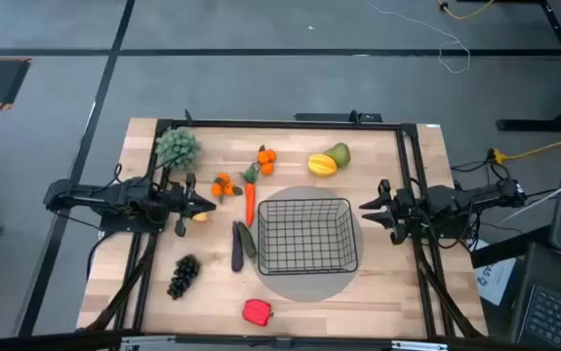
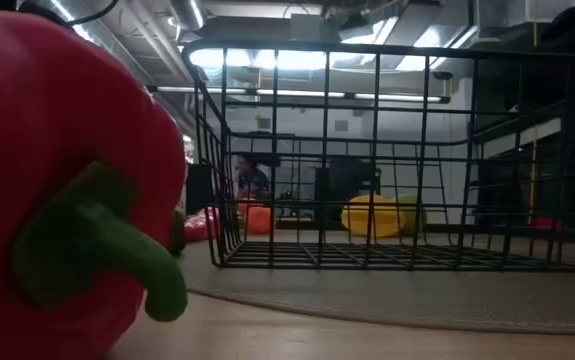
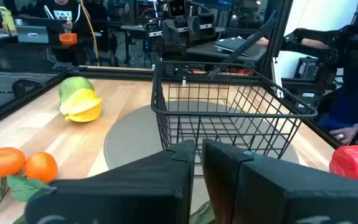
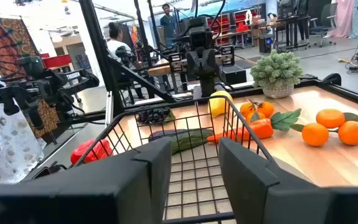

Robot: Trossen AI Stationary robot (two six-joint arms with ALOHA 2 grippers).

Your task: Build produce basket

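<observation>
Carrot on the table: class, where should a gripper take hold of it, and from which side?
Grip the carrot mid-body, from straight above, fingers closing across its width. It lies flat and long, leaves toward the far edge, and its middle looks clear of the orange cluster and the basket.

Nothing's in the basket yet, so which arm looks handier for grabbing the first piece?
Probably the left. The left gripper sits among the orange cluster, carrot and cucumber, all left of the basket. The right gripper waits beside the basket's far side, with the yellow fruit nearest.

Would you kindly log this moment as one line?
basket: empty | produce: on table | left gripper: by yellow fruit | right gripper: open, beside basket
</observation>
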